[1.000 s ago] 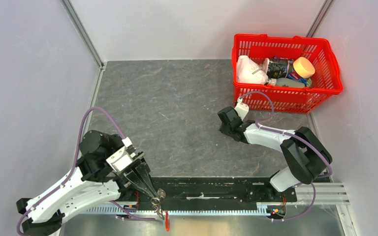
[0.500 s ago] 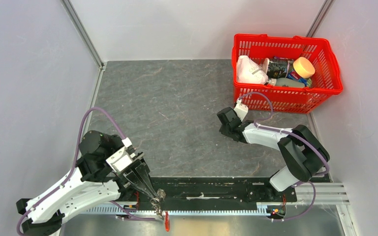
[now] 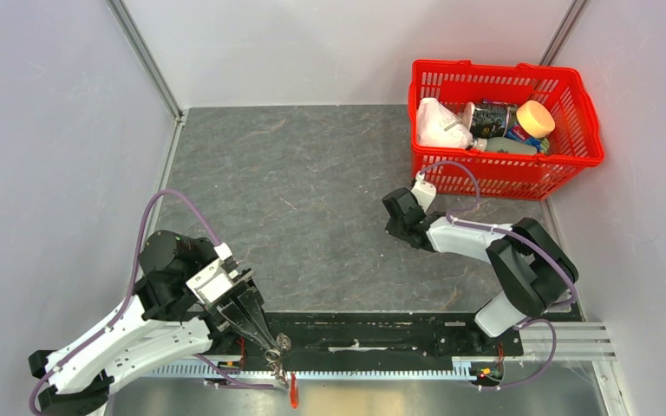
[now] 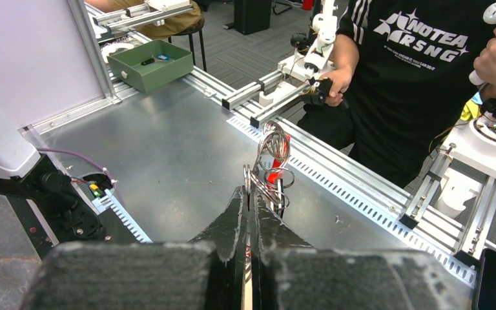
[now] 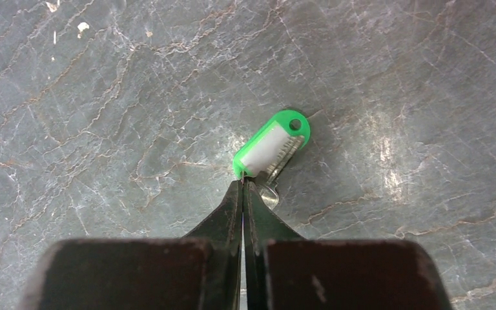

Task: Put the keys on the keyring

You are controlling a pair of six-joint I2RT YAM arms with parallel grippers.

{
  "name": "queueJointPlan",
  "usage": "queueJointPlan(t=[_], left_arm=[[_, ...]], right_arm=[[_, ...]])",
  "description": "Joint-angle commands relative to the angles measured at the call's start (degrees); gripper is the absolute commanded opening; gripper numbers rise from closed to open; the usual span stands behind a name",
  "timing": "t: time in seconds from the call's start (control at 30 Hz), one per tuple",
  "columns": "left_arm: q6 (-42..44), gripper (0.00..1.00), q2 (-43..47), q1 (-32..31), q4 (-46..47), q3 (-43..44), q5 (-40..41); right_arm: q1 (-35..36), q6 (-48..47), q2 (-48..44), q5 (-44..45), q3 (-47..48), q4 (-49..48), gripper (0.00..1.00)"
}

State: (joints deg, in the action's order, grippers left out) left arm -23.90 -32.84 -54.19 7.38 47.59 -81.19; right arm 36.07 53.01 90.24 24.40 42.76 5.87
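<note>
Your left gripper: clamped on keyring, loops tangled, indistinct. Right gripper: just closed, tips touching tag; 1 key under tag, mostly hidden.

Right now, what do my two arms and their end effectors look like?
The left arm and right arm have white links, bulky black joints and looping purple cables. The left end effector and right end effector each end in two dark tapered fingers.
</note>
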Motion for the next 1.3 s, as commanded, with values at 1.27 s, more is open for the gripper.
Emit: queueJointPlan(t=[1.27], left_arm=[[3.74,0.02,-2.51,-2.32,0.45,4.88,-2.34]], right_arm=[[17.04,-51.87,-30.08,-84.85,27.75,14.35,0.0]])
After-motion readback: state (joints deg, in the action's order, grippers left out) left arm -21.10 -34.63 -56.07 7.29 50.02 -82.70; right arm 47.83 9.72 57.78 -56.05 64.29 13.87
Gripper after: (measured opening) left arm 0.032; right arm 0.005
